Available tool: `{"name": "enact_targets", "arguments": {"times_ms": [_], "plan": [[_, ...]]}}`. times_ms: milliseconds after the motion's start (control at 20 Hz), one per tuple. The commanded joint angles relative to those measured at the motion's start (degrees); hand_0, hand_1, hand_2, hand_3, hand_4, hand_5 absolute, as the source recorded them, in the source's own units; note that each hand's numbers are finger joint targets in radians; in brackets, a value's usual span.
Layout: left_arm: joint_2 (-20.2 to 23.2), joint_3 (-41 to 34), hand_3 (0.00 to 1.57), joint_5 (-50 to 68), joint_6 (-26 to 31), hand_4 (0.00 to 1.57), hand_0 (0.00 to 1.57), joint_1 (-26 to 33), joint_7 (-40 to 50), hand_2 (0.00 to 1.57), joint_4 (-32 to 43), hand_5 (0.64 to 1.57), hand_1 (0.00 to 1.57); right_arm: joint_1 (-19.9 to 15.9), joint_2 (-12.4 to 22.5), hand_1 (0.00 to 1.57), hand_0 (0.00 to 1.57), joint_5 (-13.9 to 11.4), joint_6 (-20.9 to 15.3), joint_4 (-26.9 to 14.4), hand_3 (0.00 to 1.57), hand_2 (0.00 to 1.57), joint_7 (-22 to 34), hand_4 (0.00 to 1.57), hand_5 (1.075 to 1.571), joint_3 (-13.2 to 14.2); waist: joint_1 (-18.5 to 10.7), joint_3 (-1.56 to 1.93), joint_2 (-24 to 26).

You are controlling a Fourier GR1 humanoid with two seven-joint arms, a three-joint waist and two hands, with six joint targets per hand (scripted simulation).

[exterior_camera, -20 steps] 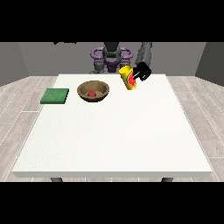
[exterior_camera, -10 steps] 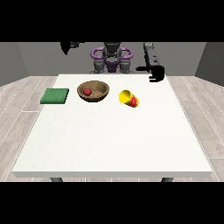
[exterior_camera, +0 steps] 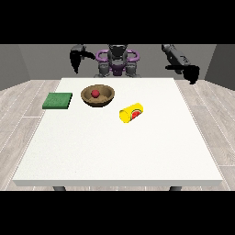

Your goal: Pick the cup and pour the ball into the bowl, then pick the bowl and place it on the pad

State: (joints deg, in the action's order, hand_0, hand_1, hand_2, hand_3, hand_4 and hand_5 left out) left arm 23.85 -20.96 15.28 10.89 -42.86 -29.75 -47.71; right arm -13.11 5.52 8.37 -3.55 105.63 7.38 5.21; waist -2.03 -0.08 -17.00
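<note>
A yellow cup (exterior_camera: 131,113) with a red mark lies on its side on the white table (exterior_camera: 119,151), right of the bowl. The brown bowl (exterior_camera: 97,95) stands at the table's back left with a red ball (exterior_camera: 95,93) inside it. A green pad (exterior_camera: 58,100) lies flat to the bowl's left. The hand at the view's right (exterior_camera: 190,73) hangs beyond the table's right edge, far from the cup, holding nothing. The hand at the view's left (exterior_camera: 75,58) is raised behind the table's back edge, above and left of the bowl, also holding nothing.
The robot's torso (exterior_camera: 117,59) stands behind the back edge of the table. Grey plank floor surrounds the table on all sides.
The cup left the hand at the view's right and came to rest on its side on the table. That hand swung out past the table's right edge. The other hand came lower in the view.
</note>
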Motion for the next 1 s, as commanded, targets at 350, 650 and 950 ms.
{"name": "enact_targets", "arguments": {"times_ms": [350, 650, 950], "plan": [[14.6, -0.7, 0.00, 0.9, 3.8, 0.00, 0.00, -10.9, 13.9, 0.00, -3.0, 1.523, 0.00, -4.1, -2.0, 0.00, 0.00, 3.3, 4.3, -23.6, 0.00, 0.00, -14.7, 0.39, 1.570, 4.4, 0.5, 0.15, -3.4], [17.0, -1.5, 0.00, 2.2, 4.7, 0.00, 0.00, -10.4, 15.6, 0.00, -5.2, 1.548, 0.00, -5.9, 1.0, 0.00, 0.00, 6.1, 10.1, -37.7, 0.00, 0.00, -22.4, 0.28, 1.571, 8.7, 0.3, 0.15, -3.2], [17.4, -1.3, 0.00, 4.6, 4.3, 0.00, 0.00, -14.1, 22.0, 0.00, -6.6, 1.536, 0.00, -13.3, 0.6, 0.00, 0.00, 6.7, 7.8, -48.0, 0.00, 0.00, -20.5, 0.37, 1.570, 10.1, -0.8, 0.13, -0.7]]}}
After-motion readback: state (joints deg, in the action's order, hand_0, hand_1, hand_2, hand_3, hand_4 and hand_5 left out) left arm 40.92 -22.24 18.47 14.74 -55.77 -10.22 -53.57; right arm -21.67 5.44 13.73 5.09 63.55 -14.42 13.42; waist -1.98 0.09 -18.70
